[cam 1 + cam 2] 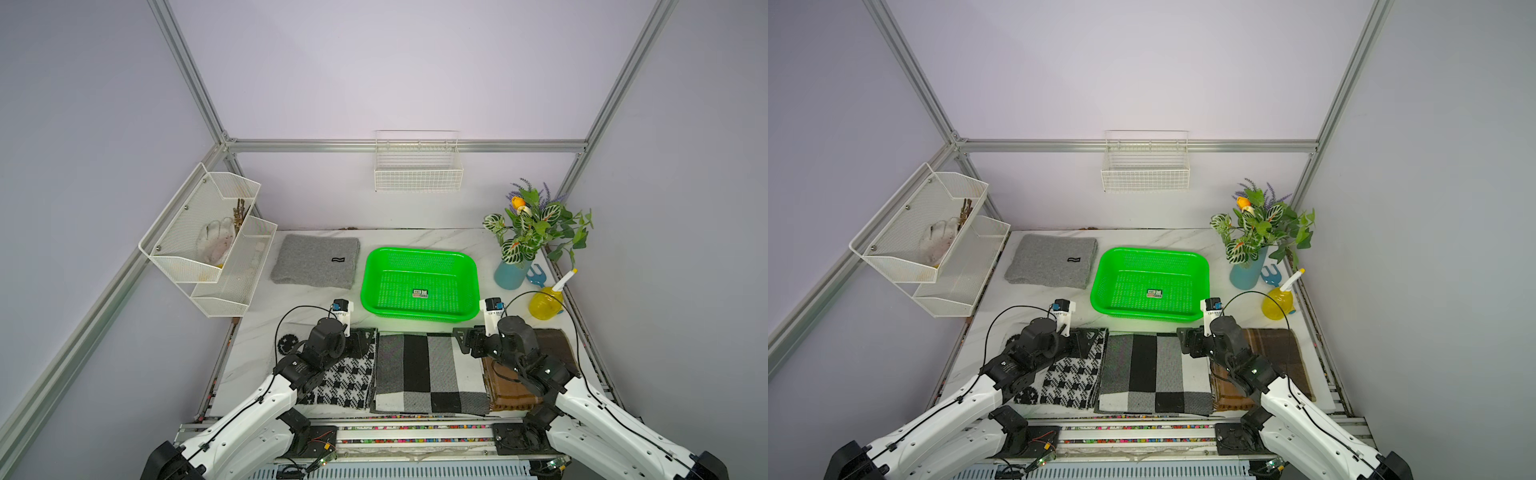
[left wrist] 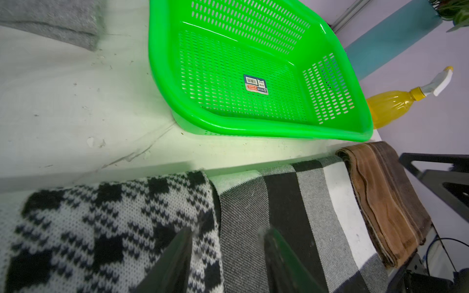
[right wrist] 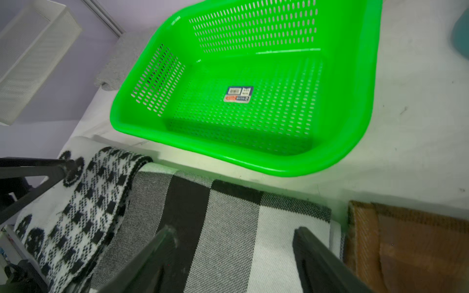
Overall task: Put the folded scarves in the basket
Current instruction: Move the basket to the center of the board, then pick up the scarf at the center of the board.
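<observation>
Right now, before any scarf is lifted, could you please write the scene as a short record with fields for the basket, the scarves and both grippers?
basket: green, holds only a sticker
checked scarf: folded, in front of the basket
houndstooth scarf: folded, along its left edge
brown scarf: folded, along its right edge
grey scarf: folded, left of the basket
left gripper: open, above the houndstooth-checked border, holds nothing
right gripper: open, above the checked scarf, holds nothing

Both top views look down from high over the desk [image 1: 291,299]; wrist views, low and close, share the far basket [image 2: 253,126].
</observation>
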Controlling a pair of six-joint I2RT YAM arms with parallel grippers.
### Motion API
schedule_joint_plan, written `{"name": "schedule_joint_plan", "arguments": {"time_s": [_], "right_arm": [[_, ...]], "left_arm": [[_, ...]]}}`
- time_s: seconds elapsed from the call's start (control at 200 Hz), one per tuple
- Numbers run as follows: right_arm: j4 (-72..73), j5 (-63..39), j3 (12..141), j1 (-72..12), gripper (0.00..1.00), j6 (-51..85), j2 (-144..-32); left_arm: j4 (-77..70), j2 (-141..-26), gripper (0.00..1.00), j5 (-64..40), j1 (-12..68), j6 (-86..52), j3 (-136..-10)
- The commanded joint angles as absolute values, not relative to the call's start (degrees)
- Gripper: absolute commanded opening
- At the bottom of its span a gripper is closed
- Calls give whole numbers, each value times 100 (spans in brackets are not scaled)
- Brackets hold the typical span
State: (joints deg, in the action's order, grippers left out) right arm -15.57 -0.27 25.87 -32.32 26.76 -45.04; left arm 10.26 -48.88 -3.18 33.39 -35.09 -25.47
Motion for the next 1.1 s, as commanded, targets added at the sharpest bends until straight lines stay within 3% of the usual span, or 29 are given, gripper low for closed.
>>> {"name": "schedule_joint_plan", "arguments": {"time_s": [0.0,0.155,0.33,0.54,0.965,1.095], "right_arm": [[-1946,324,2453,-3295,78,3083,-4744],[-2164,954,2563,-3321,77,3302,-5276],[-2327,916,2663,-3331,79,3403,-5868],[-2188,808,2601,-3375,79,3493,-6504],[-1793,133,2417,-3592,77,3334,-6765],[-1725,135,2375,-3634,77,3352,-6801]], "left_arm": [[840,-5010,52,-415,3761,-3846,-2490],[584,-5209,53,-131,4360,-4054,-2358],[473,-5907,55,113,4772,-4047,-2414],[233,-6089,58,224,4800,-3920,-2111],[63,-6217,66,623,4788,-4191,-1716],[-224,-6494,67,306,4790,-4178,-1719]]}}
